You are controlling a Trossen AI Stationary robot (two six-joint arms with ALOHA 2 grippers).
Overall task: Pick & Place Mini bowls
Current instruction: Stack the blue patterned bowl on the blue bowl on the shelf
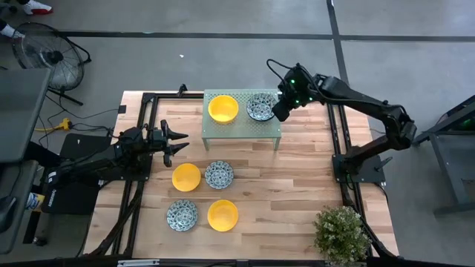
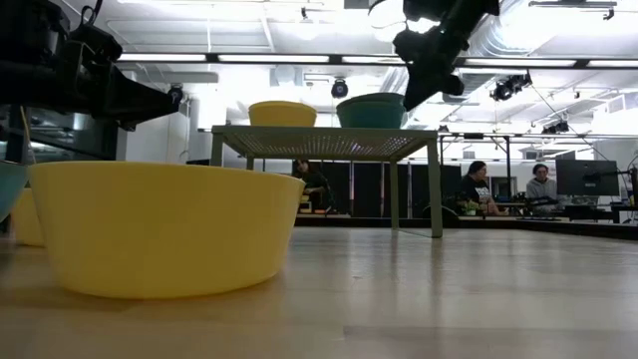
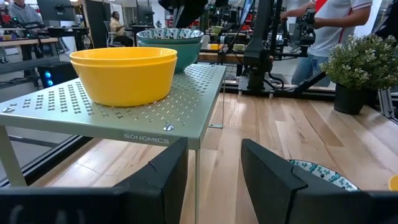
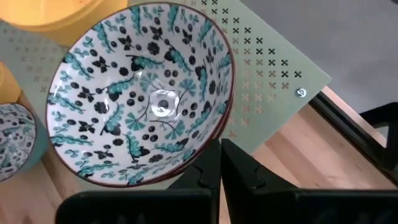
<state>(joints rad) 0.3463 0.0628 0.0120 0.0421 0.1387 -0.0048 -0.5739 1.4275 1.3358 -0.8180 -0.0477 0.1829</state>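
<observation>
In the high view, the right gripper [image 1: 281, 108], pressed together and empty, is seen just beside the patterned teal mini bowl [image 1: 260, 107] on the pale green perforated metal rack [image 1: 243, 130]. The spread left gripper [image 1: 177, 142] is nearer the four floor-level bowls.

In the right wrist view, the patterned bowl [image 4: 140, 93] is seen directly ahead.

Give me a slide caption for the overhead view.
Right claw, shut, beside a patterned bowl on the green rack; left claw waits open.
</observation>
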